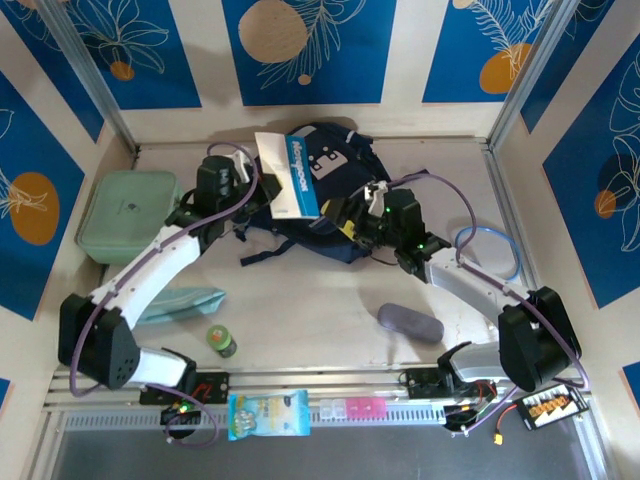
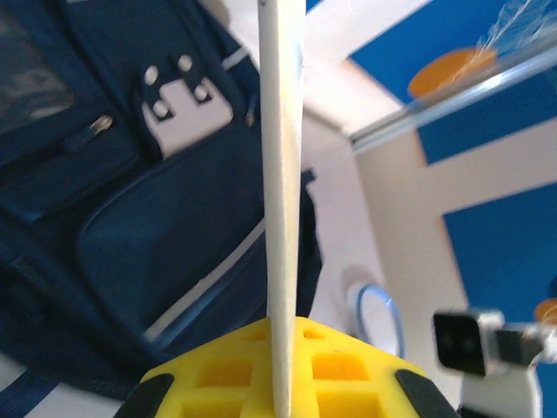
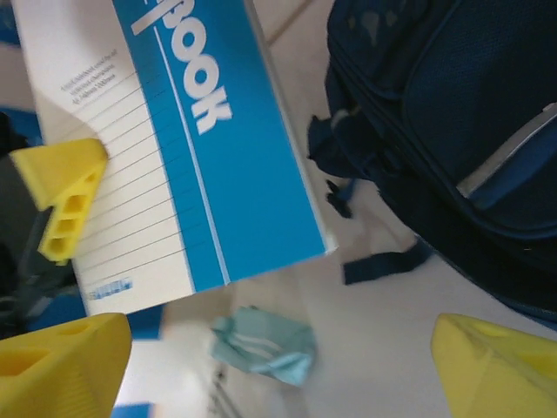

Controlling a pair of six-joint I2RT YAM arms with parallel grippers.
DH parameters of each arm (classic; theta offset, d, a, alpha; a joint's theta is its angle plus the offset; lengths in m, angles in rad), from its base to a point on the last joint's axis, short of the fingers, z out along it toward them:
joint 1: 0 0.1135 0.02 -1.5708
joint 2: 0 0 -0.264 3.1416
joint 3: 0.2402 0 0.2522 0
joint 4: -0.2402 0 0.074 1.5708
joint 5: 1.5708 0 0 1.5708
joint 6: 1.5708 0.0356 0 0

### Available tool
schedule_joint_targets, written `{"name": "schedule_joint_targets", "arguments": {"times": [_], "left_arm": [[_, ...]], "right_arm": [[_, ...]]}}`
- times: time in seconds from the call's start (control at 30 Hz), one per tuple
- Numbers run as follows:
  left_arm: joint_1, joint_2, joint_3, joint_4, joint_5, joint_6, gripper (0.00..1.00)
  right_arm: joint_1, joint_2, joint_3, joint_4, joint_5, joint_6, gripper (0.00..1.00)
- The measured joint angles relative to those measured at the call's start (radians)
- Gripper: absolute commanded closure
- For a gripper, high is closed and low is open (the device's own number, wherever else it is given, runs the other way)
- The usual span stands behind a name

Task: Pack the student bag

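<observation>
The student bag [image 1: 335, 200] lies flat at the back middle of the table, dark navy with a white patch [image 2: 178, 113] on its front. Over its left part my left gripper [image 1: 262, 195] holds a white and blue notebook [image 1: 297, 176] up off the bag. In the left wrist view the notebook [image 2: 283, 200] stands edge-on, with the yellow fingers [image 2: 348, 374] shut on its lower edge. My right gripper [image 1: 347, 220] is just right of the notebook, over the bag's lower part. Its yellow fingertips [image 3: 61, 370] stand wide open with nothing between them. The notebook's cover [image 3: 218, 148] fills the upper left of the right wrist view.
A mint green zip case [image 1: 128, 215] sits at the far left, a mint cloth [image 1: 185, 303] below it. A small green jar [image 1: 221, 341], a grey oblong case [image 1: 409, 323] and a blue ring [image 1: 487, 250] lie on the table. A snack packet [image 1: 268, 414] and pill box [image 1: 350, 410] rest on the front rail.
</observation>
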Motion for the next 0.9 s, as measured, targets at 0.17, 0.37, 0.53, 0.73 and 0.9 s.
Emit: {"name": "schedule_joint_targets", "arguments": {"times": [0.17, 0.37, 0.53, 0.73, 0.9], "left_arm": [[-0.028, 0.039, -0.034, 0.193, -0.069, -0.166, 1.0], [-0.047, 0.045, -0.076, 0.328, -0.115, -0.298, 1.0], [-0.06, 0.057, -0.084, 0.394, -0.132, -0.362, 1.0], [-0.088, 0.074, -0.084, 0.438, -0.139, -0.397, 1.0], [-0.09, 0.075, -0.095, 0.453, -0.151, -0.404, 1.0]], "right_arm": [[-0.003, 0.005, -0.06, 0.195, 0.011, 0.189, 0.04], [-0.015, 0.09, -0.072, 0.386, 0.011, 0.338, 0.04], [-0.016, 0.187, -0.014, 0.511, 0.011, 0.433, 0.05], [-0.008, 0.341, 0.088, 0.666, 0.023, 0.552, 0.22], [0.027, 0.4, 0.098, 0.744, 0.064, 0.62, 0.47]]}}
